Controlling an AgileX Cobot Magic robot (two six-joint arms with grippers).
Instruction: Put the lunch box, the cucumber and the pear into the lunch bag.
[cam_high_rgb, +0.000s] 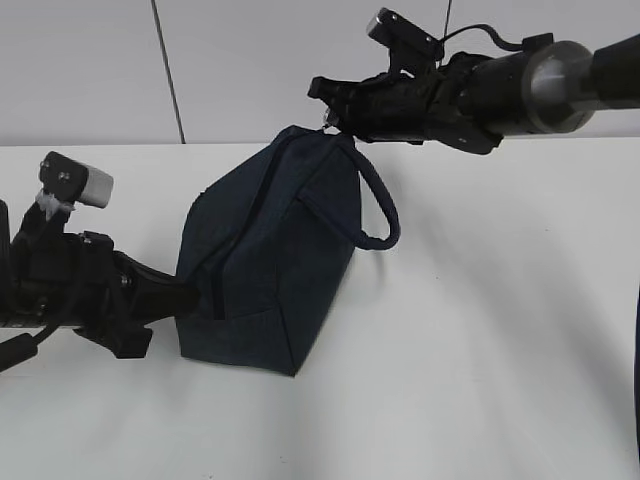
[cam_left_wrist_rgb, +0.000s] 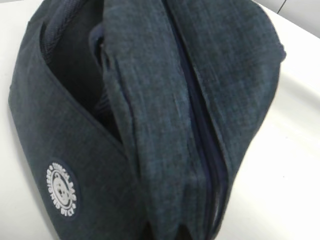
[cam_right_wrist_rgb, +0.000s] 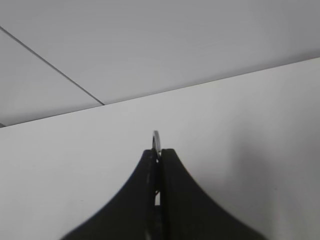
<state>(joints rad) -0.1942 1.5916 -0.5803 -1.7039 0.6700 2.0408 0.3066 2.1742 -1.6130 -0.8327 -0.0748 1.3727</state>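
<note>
Exterior view is showing the right arm reaching in level from the right, its pincer (cam_high_rgb: 335, 118) clamped on the metal ring pull (cam_right_wrist_rgb: 156, 140) at the top of the lunch bag (cam_high_rgb: 265, 255). The left arm is lying low, its pincer (cam_high_rgb: 185, 300) pinching the bag's lower left end. The bag is standing on the white surface (cam_high_rgb: 480, 380), its long axis tilting up toward the right.

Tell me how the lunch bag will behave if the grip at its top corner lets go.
The lunch bag is probably floppy: its fabric folds and creases in the left wrist view. It likely sags or tips, since the right gripper stretches one corner up by the ring pull. The left gripper, clamped low on it, may keep it from sliding.
</note>
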